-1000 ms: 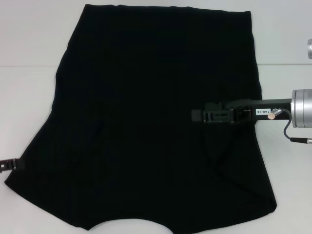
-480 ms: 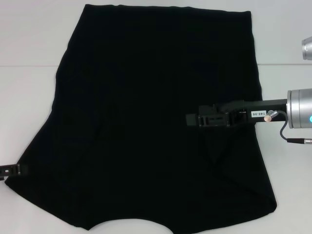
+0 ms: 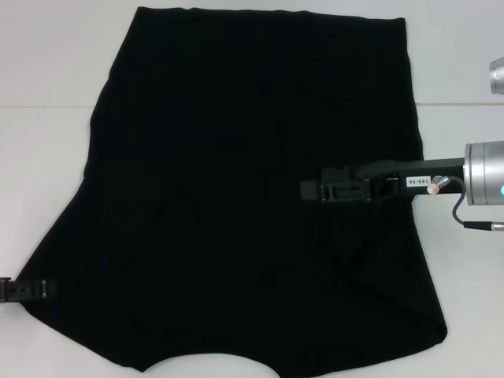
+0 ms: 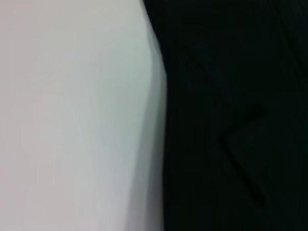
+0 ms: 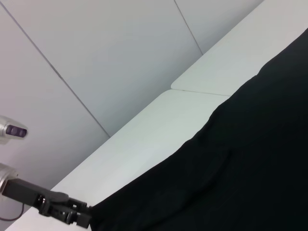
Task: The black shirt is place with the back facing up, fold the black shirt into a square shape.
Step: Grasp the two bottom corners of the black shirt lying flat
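1. Black, soft, matte cloth: the black shirt [image 3: 252,197] lies spread across the white worktop [image 3: 47,142], filling the frame's middle.
2. Right claw [image 3: 309,190] sits mid-right over the fabric; left claw [image 3: 27,289] meets the lower-left edge. Both claws are open, holding nothing.
3. Judged: a side fold is starting; next, lift the edge inward.

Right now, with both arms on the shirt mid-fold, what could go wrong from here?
1. The right gripper is out over the middle of the black shirt with cloth creased below it; the fold may bunch rather than lie flat.
2. The left gripper meets only the shirt's near-left edge at the table; once it closes, so thin a hold could slip.
3. With the two grippers at such different places, pulling unevenly could skew the shirt, spoiling a square shape.
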